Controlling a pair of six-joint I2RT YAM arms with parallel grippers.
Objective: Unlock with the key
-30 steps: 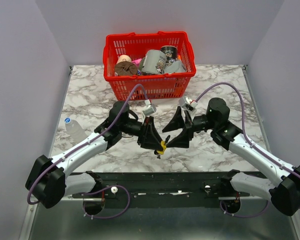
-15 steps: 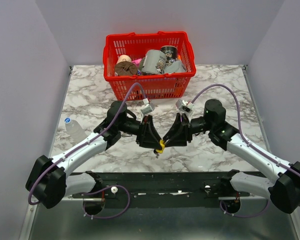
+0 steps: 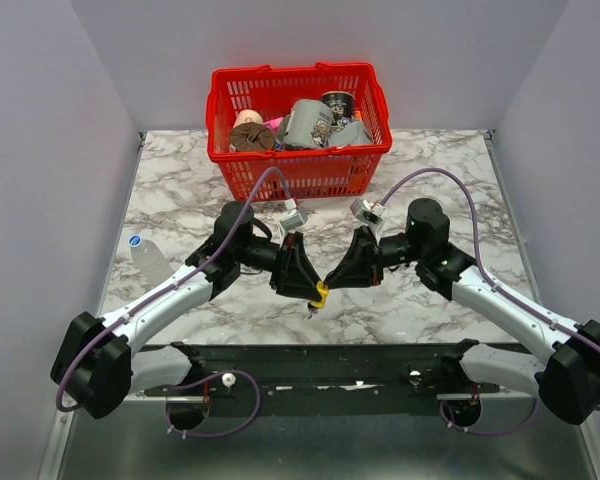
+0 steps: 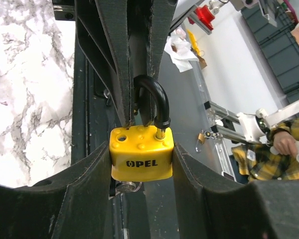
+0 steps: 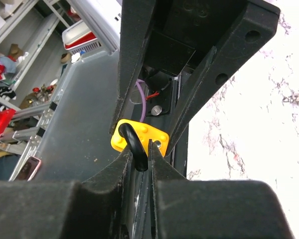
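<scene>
Yellow padlock point(image 4: 141, 159): held up off the marble table point(image 3: 180, 190), between the two arms, with its black shackle point(image 4: 158, 102) pointing toward the right arm.
Left gripper point(image 3: 313, 289): fingers clamped on the padlock body, one on each side face.
Right gripper point(image 5: 139, 158): fingers pinched together on the shackle's curve, with no gap visible around it.
Key point(image 4: 128, 187): only a small bit of grey metal shows, right under the padlock's bottom face and touching it. Whether it sits in the keyhole cannot be told.
Arms: both reach inward and meet tip to tip above the table's near-middle.
Red basket point(image 3: 298, 130): at the far edge, well apart from the grippers, filled with assorted items.
Clear bottle point(image 3: 145, 258): lies at the table's left side – beside the left arm.
</scene>
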